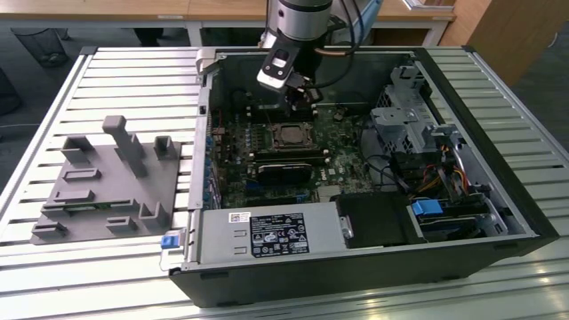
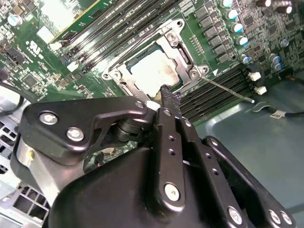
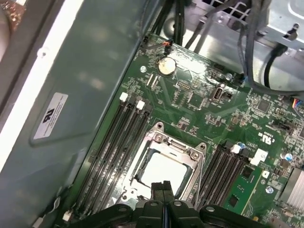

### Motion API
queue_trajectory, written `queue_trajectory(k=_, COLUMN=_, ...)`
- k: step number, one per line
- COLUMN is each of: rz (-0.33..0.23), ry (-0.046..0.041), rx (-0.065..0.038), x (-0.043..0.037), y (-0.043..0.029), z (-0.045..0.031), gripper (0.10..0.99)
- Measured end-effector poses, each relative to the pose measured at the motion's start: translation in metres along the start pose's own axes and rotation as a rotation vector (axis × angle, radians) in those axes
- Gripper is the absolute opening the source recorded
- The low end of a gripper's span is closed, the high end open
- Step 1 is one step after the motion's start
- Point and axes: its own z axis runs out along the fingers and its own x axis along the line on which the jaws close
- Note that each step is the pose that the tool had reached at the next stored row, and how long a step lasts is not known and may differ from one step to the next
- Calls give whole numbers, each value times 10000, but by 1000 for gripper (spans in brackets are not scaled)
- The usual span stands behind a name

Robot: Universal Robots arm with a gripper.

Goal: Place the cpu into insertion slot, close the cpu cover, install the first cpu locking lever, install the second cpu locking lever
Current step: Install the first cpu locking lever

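Gripper (image 3: 163, 185) fingers pressed together, nothing btwn them. Tips at edge of cpu cover (image 3: 173, 144); contact unclear. Cover lies flat around cpu (image 3: 164, 167), pale top showing thru window. Thin lever (image 2: 227, 89) juts from socket corner over memory slots (image 3: 109, 142), green board (image 3: 209, 104).

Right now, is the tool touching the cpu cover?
Cannot tell: in the second wrist view the tool overlaps the cpu cover, hiding any gap.
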Motion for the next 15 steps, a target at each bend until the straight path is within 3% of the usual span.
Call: queue_trajectory(k=15, rz=-1415, ry=27, rx=40, x=-1, y=-1, z=-1, gripper=122)
